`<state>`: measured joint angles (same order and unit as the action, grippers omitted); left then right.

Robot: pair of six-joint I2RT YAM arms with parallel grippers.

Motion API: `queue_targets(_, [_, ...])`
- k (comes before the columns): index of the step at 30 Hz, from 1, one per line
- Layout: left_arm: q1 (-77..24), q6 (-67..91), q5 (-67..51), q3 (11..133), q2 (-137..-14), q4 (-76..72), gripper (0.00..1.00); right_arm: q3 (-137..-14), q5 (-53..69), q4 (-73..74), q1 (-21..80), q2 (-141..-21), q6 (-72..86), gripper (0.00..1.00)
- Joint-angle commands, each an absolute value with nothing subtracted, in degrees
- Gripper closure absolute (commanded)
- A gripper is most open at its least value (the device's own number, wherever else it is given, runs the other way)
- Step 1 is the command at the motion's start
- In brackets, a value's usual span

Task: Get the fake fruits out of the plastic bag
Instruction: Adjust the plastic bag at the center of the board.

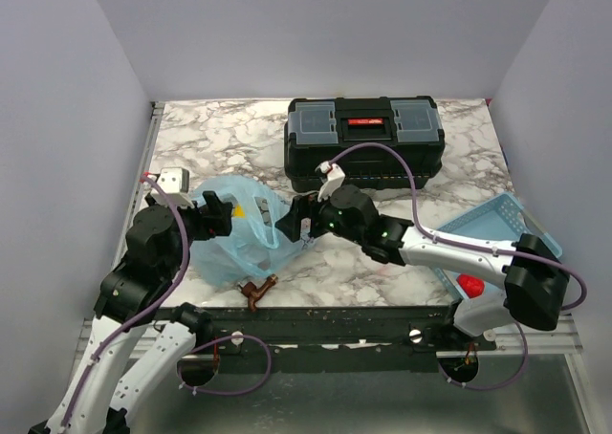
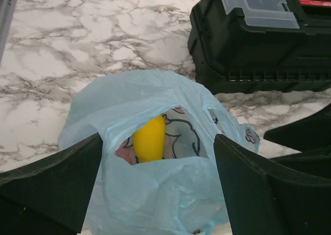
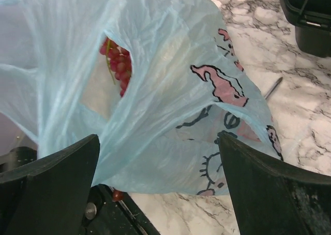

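on the far left of the marble-patterned table [image 1: 220,133] the left gripper [image 1: 218,214] sits at the one plastic bag [image 1: 239,248], its two dark, blunt fingers [image 2: 51,183] spread wide with the bag's mouth between them, clamping nothing; the bag is thin, crinkled, translucent light blue, printed with pink cartoon animals in dark outline, and it lies slumped on the table between the two grippers; through the opening on the left wrist view we see one yellow fruit [image 2: 149,138], smooth and oval, inside the bag; through a gap on the right wrist view we see one bunch of grapes [image 3: 116,64], small glossy red beads on a green stem, also inside; one small brown object [image 1: 256,291] lies at the near edge below the bag; the right gripper [image 1: 295,222] meets the bag's right side, its two fingers [image 3: 51,178] likewise wide apart around the film; behind stands one black toolbox [image 1: 363,142], rigid, with two clear lid panels and a red latch; far right we count one light-blue latticed basket [image 1: 497,214] and one glossy red round fruit [image 1: 469,284] in it.
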<state>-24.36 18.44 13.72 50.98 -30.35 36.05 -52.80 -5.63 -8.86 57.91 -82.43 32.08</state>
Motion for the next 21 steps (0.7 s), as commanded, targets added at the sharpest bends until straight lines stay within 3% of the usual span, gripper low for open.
queue_targets(1, [-24.13,26.98,5.85,51.79,-26.51,47.99,0.11,-51.46,-0.49,-14.48,58.05,-78.36,31.37,0.00])
queue_targets(6, [-24.08,36.86,3.93,49.32,-21.45,52.54,0.12,-53.33,10.97,-13.13,59.06,-77.92,25.30,0.00])
queue_targets(15, [-24.08,41.08,4.92,51.60,-19.37,58.46,0.07,-64.64,-3.20,0.69,66.64,-84.09,13.07,0.00])
queue_targets(21, [-24.08,35.39,7.32,56.91,-18.43,61.55,0.02,-66.32,-9.45,1.34,67.72,-89.07,12.56,0.23])
